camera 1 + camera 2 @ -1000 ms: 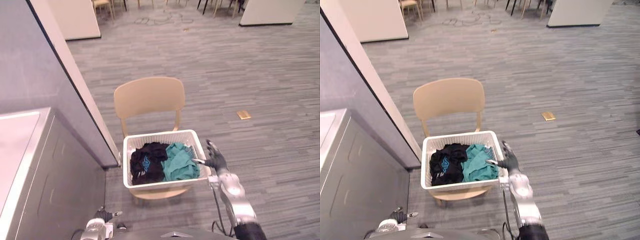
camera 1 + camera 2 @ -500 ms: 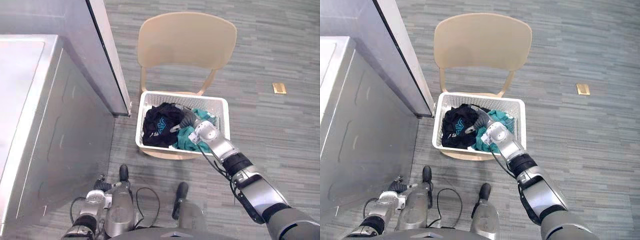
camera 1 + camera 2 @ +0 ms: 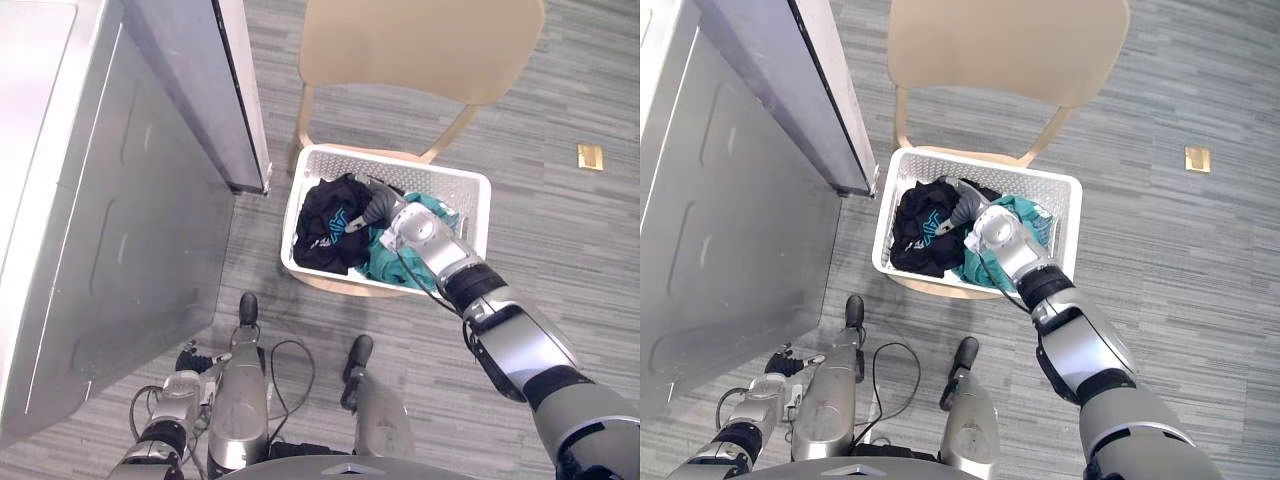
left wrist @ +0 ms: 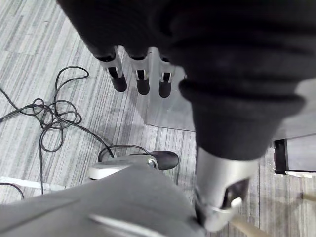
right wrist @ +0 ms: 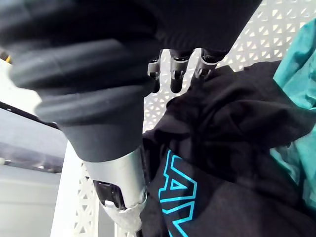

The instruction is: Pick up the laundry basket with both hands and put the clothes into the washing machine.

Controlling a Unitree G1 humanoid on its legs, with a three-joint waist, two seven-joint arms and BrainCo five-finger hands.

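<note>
Left eye view: white lattice laundry basket (image 3: 400, 166), just past centre toward 1 o'clock, seated on beige chair (image 3: 420, 45) at 12 o'clock. Contents: black garment (image 3: 322, 228) with blue print, lettering not legible; teal garment (image 3: 386, 270) beside it. Right hand (image 3: 380, 209) inside the basket, over the clothes. Grey washing machine (image 3: 110, 210) at 9 o'clock. Left hand (image 3: 190, 359) low at 7 o'clock. Tan floor plate (image 3: 590, 156) at 2 o'clock. Right eye view: same layout. Left wrist view: fingers (image 4: 142, 80) straight, empty, above grey carpet (image 4: 54, 44). Right wrist view: fingers (image 5: 177, 75) extended, tips at the black garment's edge, thumb (image 5: 121, 190) apart, nothing grasped.
</note>
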